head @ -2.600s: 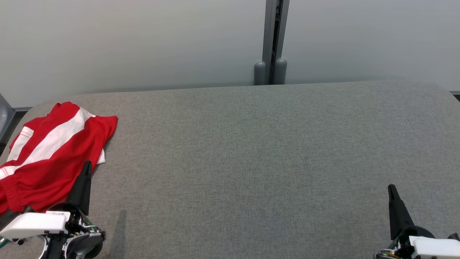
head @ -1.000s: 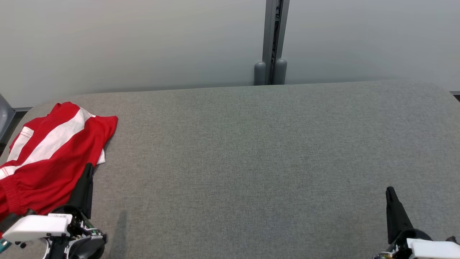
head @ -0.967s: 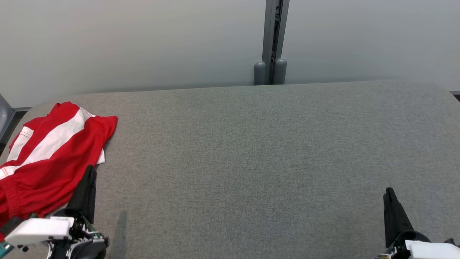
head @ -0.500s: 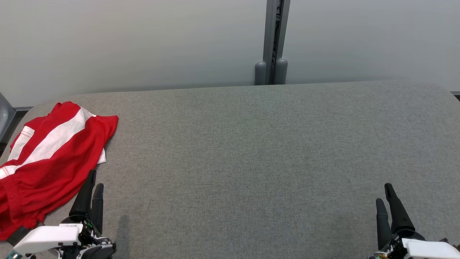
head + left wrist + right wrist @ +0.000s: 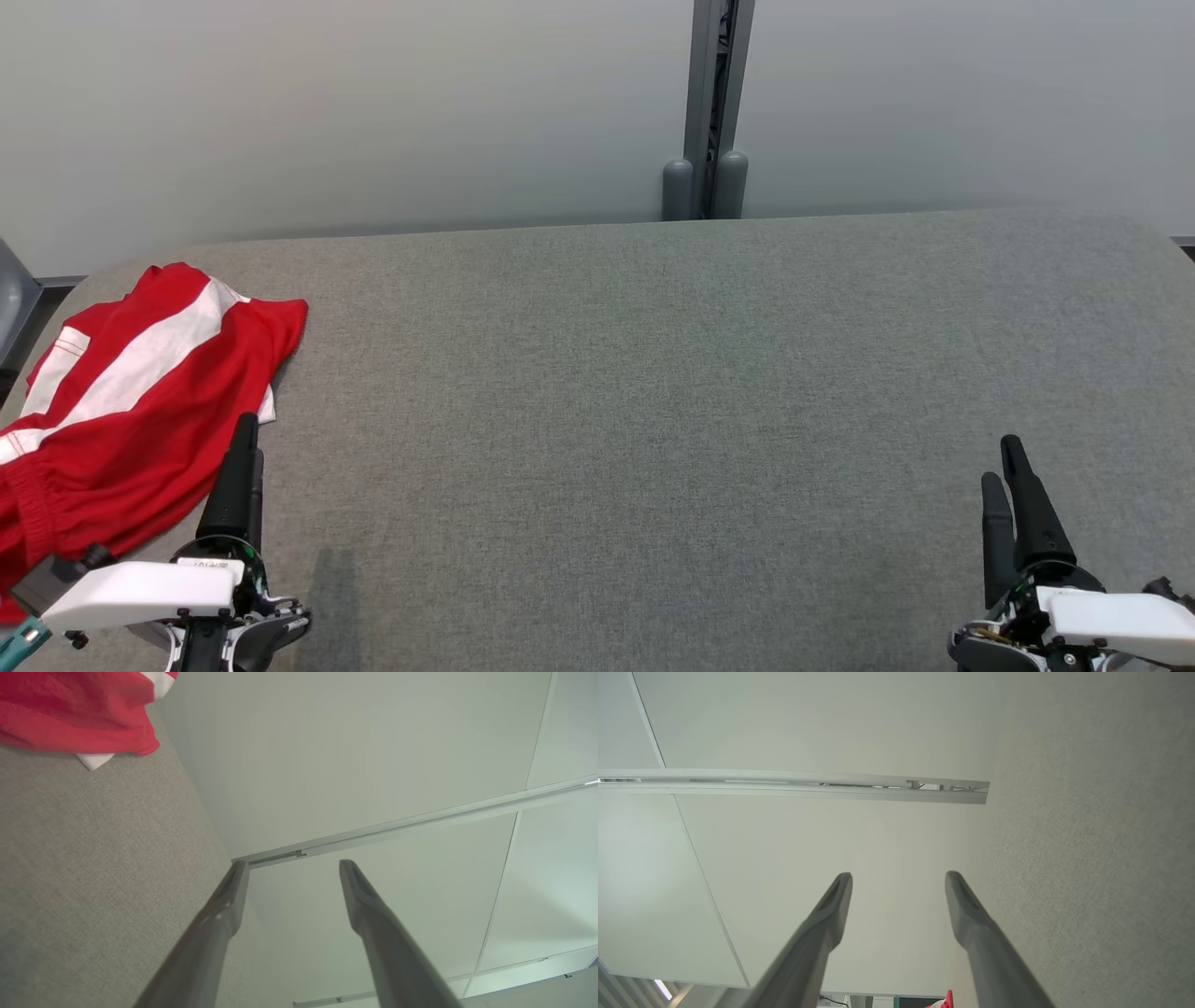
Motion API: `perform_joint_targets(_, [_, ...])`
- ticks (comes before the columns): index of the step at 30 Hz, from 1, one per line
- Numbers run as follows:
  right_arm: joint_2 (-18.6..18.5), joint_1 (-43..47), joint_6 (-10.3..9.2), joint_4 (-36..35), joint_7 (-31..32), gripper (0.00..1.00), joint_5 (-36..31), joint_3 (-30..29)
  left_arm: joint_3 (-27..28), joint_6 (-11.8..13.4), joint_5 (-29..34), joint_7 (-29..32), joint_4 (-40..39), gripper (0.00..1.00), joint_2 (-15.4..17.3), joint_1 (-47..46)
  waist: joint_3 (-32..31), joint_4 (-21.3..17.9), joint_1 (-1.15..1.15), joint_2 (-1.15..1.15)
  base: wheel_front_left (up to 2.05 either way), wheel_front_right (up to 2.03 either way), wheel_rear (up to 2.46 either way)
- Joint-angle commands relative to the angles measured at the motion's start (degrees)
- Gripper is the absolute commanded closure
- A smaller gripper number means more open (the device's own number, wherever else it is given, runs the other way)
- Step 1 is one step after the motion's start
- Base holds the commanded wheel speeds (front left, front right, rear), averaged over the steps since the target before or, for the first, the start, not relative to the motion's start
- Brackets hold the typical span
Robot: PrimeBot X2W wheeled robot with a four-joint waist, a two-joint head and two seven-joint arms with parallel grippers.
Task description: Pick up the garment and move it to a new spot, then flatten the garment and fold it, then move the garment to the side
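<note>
The garment point(image 5: 131, 420) is red with broad white stripes and lies folded at the far left of the grey table point(image 5: 653, 392), partly past the picture's left edge. A corner of the garment point(image 5: 79, 714) fills the top left of the left wrist view. My left gripper point(image 5: 247, 448) stands just right of the cloth's near edge, open, with nothing between its fingers point(image 5: 224, 905). My right gripper point(image 5: 1004, 467) is at the table's near right, far from the cloth, also open and empty, its fingers point(image 5: 966, 905) well apart.
A pale wall runs behind the table, with a grey vertical post point(image 5: 707, 112) at its middle. The table's rounded left corner point(image 5: 103, 271) lies right behind the garment. Bare grey surface stretches between the two grippers.
My left gripper has stayed at about the same spot beside the garment's edge. Both grippers opened, so that two separate fingers show on the right one. The garment has stayed put.
</note>
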Motion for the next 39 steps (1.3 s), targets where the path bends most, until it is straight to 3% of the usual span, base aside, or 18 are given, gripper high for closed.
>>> perform_joint_targets(1, [-0.67,-1.99,0.16,-0.71,-0.59,0.00,-3.71,0.03,-0.45,-0.13,2.43,-0.93,-1.61,0.00,0.78,-1.31,0.00,0.03,0.00,0.00,0.00,0.00,0.00])
perform_joint_targets(9, [-0.53,-3.12,0.19,-1.04,-1.33,0.00,-16.74,0.44,-1.10,0.34,12.50,-3.66,-3.17,0.00,0.86,-1.02,0.03,0.15,0.00,0.00,0.00,0.00,0.00])
perform_joint_targets(27, [-0.63,-5.04,0.24,0.54,-2.67,0.00,-43.65,1.42,-5.35,4.32,34.68,-8.78,-5.33,0.00,0.95,-0.28,0.00,0.26,0.00,0.00,0.00,0.00,0.00])
perform_joint_targets(39, [-0.72,-6.16,0.27,2.22,-3.49,0.00,-55.54,0.18,-7.86,6.17,45.64,-11.96,-4.16,0.00,1.01,-0.34,-0.03,0.49,0.00,0.00,0.00,0.00,0.00])
